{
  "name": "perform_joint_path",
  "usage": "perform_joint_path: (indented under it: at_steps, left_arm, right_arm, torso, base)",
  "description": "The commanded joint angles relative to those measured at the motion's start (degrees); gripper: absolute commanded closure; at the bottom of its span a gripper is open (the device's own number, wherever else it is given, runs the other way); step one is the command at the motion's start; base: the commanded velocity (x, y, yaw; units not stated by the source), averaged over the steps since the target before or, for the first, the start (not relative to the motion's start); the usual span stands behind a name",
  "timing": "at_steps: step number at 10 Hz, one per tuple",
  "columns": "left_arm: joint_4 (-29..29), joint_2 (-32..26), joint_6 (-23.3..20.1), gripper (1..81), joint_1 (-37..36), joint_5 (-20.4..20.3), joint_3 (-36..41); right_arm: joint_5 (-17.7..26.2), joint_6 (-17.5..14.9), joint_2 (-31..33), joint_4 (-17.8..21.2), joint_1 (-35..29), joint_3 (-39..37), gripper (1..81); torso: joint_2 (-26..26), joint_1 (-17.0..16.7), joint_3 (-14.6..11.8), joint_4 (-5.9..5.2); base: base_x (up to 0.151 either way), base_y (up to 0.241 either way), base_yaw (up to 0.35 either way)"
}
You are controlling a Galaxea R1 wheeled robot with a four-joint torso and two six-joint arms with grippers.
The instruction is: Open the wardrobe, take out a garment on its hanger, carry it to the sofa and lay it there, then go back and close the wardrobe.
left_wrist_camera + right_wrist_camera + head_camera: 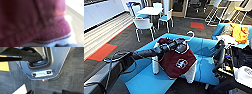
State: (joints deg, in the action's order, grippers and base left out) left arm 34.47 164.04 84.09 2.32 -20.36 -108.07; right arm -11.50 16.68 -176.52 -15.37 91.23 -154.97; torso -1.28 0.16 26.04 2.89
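Dark grey carpet (184, 27) with red patches, an open lounge. The left arm (147, 53) reaches in over the blue sofa (146, 82), and its gripper (177, 45) is buried in the jacket's collar, so how far its fingers stand apart I cannot tell. The jacket (176, 62) hangs right at the gripper and below it, maroon body, white emblem facing us, white sleeves trailing down either side onto the sofa seat. The hanger (191, 35) pokes up just above the gripper, hook curved in the air. In the left wrist view maroon cloth (32, 21) presses close, striped hem at its edge. The right wrist view looks down on carpet and the robot's grey base (56, 63). Beyond the gripper stand white chairs (143, 25) round a white table (149, 10); off to its right, orange cloth (239, 32) lies on more blue seating.
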Motion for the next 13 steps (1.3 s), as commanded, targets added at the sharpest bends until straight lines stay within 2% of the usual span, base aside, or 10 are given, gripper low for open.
perform_joint_path:
  at_steps: [1, 3, 8, 13]
  left_arm:
    - [2.4, -1.0, -0.6, 81.1, -11.8, -3.8, -1.1]
    - [3.3, -4.6, -0.4, 81.1, -10.9, -3.7, -1.4]
    - [12.4, -15.1, -0.1, 81.1, -1.3, -3.5, -0.3]
    - [19.1, -20.3, -0.1, 81.1, 5.7, -3.4, -1.3]
  right_arm:
    - [4.0, 0.1, -0.3, -0.4, 1.3, 0.0, 1.0]
    - [4.0, 0.1, -0.7, -0.4, 1.1, 0.0, 1.0]
    - [4.0, 0.1, -0.8, -0.4, 1.0, -0.1, 1.0]
    - [4.0, 0.2, -0.8, -0.4, 1.0, -0.1, 1.0]
  torso:
    - [0.0, 0.0, 0.0, 0.00]
    - [0.0, 0.0, 0.0, 0.00]
    - [0.0, 0.0, 0.0, 0.00]
    - [0.0, 0.0, 0.0, 0.00]
  base:
    - [0.000, 0.000, 0.000]
    - [0.000, 0.000, 0.000]
    - [0.000, 0.000, 0.000]
    - [0.000, 0.000, 0.000]
